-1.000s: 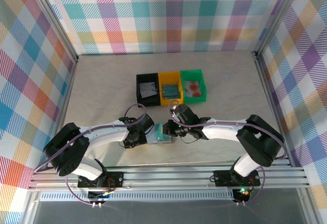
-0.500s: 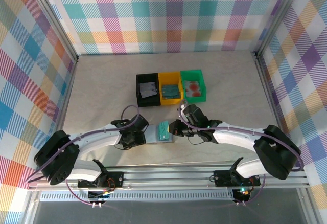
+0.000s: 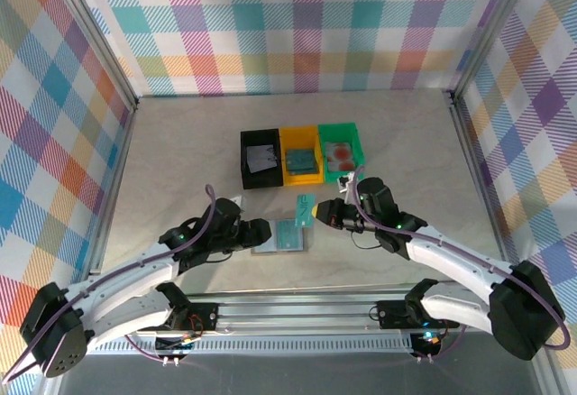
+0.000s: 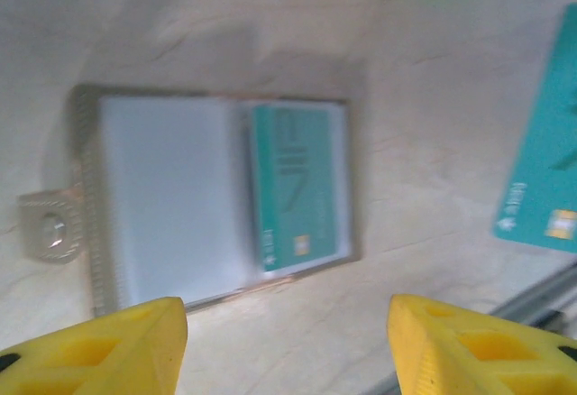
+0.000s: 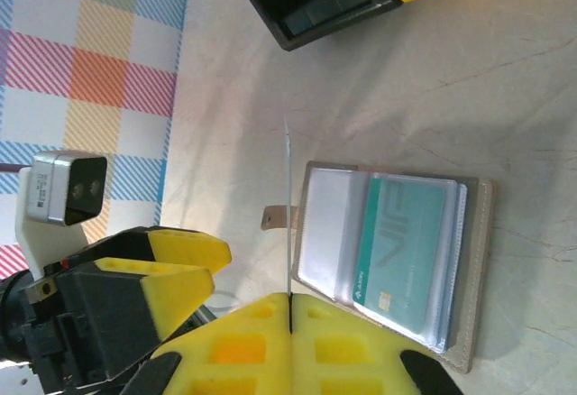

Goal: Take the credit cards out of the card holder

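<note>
Top external view: the card holder (image 3: 281,236) lies open and flat on the bench (image 3: 180,160), near its front edge, between the two arms. The left hand (image 3: 263,232) sits at the holder's left edge, and the right hand (image 3: 321,212) is just beyond the holder's far right corner, pinching the held teal card (image 3: 305,206) by the middle of one long side. Farther back stand the black tray (image 3: 245,162), the yellow tray (image 3: 300,133) and the green tray (image 3: 339,129) in a row, touching side by side. A whitish card (image 3: 261,156), a third teal card (image 3: 300,158) and a reddish card (image 3: 340,151) lie in them in that order.

In the left wrist view, the left hand (image 4: 288,341) has its yellow fingers well apart with nothing between them. Beyond them the holder (image 4: 162,197) shows one bare pale panel and, in the other pocket, the pocketed teal card (image 4: 297,188). The held card (image 4: 545,179) is at the right edge, clear of the holder.

In the right wrist view, the right hand (image 5: 290,312) has its fingers pressed together on the held card (image 5: 288,224), seen edge-on and upright. The holder (image 5: 325,224) lies beyond it with the pocketed card (image 5: 401,251) inside.
</note>
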{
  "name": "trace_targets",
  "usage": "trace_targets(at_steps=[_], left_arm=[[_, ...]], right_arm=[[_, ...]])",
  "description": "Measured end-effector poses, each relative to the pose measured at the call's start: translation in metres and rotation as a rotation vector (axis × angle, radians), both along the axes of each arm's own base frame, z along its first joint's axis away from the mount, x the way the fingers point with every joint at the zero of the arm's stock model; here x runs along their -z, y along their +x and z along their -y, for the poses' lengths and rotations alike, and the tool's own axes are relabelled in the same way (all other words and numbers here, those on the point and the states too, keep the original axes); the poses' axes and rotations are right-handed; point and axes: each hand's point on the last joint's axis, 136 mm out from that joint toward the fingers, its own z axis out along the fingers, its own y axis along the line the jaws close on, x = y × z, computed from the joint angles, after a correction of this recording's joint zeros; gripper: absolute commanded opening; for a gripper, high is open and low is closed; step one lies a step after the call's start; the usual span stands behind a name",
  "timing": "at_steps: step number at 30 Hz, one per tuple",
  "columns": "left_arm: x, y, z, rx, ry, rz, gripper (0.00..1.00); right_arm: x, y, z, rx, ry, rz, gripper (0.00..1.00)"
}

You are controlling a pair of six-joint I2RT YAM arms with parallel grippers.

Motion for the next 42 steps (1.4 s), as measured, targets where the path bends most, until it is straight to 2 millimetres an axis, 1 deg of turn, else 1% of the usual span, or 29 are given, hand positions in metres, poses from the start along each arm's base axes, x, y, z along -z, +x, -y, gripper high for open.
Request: trace_targets(at_steps=[2,6,8,12,19,24,30,33,36,42], left_arm=[[-0.003,-0.001,0.002,0.008,-0.038,0.021,0.61],[0.004,-0.006,0.006,0.012,-0.102,0.020,0.61],[0.001,-0.005,0.008,0.011,-0.132,0.027,0.61],[-0.021,0.001,0.017,0.013,-0.214,0.085,0.61],[-0.055,0.012,0.030,0.002,-0.359,0.157,0.61],[-0.060,0.016,0.038,-0.003,-0.422,0.161,0.60],[-0.067,0.019,0.047,-0.001,-0.480,0.162,0.58],[-0.073,0.018,0.051,0.009,-0.510,0.168,0.54],[-0.078,0.016,0.054,0.017,-0.536,0.175,0.53],[-0.079,0.012,0.057,0.034,-0.560,0.176,0.52]], right_arm=[[-0.005,-0.003,-0.001,-0.013,0.018,0.005,0.00],[-0.012,-0.011,-0.002,-0.043,0.057,0.003,0.00],[-0.017,-0.014,-0.004,-0.060,0.076,0.007,0.00],[-0.026,-0.020,-0.008,-0.100,0.116,0.020,0.00],[-0.034,-0.029,-0.014,-0.157,0.166,0.015,0.00],[-0.041,-0.034,-0.018,-0.198,0.200,0.024,0.00],[-0.033,-0.042,-0.028,-0.251,0.198,-0.006,0.00],[-0.029,-0.047,-0.032,-0.271,0.193,-0.017,0.00],[-0.028,-0.048,-0.034,-0.281,0.194,-0.020,0.00],[-0.028,-0.047,-0.035,-0.282,0.193,-0.015,0.00]])
